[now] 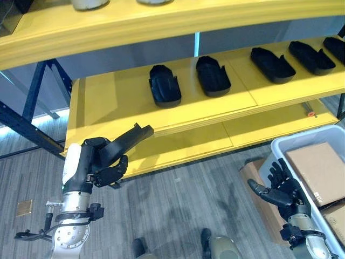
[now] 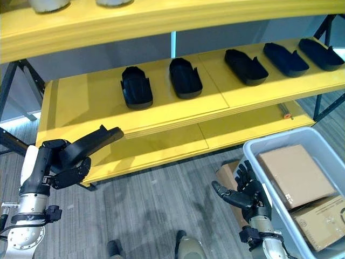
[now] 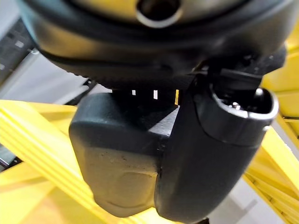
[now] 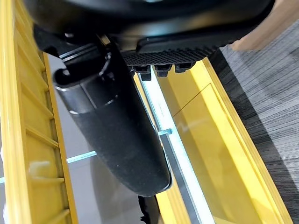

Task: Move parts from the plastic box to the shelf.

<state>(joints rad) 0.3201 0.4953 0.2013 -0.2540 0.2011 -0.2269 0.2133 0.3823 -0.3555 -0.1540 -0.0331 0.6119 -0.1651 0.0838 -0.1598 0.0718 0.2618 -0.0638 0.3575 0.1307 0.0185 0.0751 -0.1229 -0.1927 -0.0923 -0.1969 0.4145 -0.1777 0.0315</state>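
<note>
The left hand (image 1: 102, 162) is curling its fingers round a black part (image 1: 126, 141), a long, smooth, matte moulded piece that is pointing toward two o'clock, just in front of the yellow shelf (image 1: 108, 102). Five more black parts are lying in a row on the middle board: one ribbed shell at eleven o'clock (image 1: 164, 85), one at twelve (image 1: 212, 75), and three slimmer ones toward two o'clock (image 1: 272, 65). The shelf boards are looking flat and painted, on dark blue steel legs. At five o'clock the right hand (image 1: 280, 186) is hanging empty, fingers relaxed, beside the white plastic box (image 1: 280, 148). Plain brown cardboard cartons (image 1: 318, 170) are sitting inside it; any print on them is too small to read. The floor (image 1: 178, 210) is showing grey streaked carpet.
</note>
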